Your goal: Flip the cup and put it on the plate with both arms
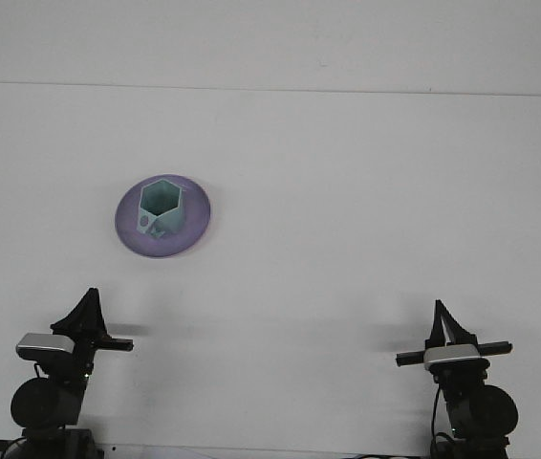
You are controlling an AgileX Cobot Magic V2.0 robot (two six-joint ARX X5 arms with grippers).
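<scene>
One big white table (347, 191) fills the view, with a pale wall behind it. There are two arms, one plate and one cup. The left gripper (87, 308) and the right gripper (441, 317) sit near the table's front edge, both pinched closed on nothing. The purple plate (194, 229) lies left of the middle. The green six-sided cup (161, 207) stands on it, mouth up.

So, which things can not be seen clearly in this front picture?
- Left gripper and right gripper: seen from behind as dark points, so open or shut is unclear.
- Cup on the plate: its far side and base are hidden by its own walls; the side marks are too small to read.
- Arm bases: cut off by the bottom edge.
</scene>
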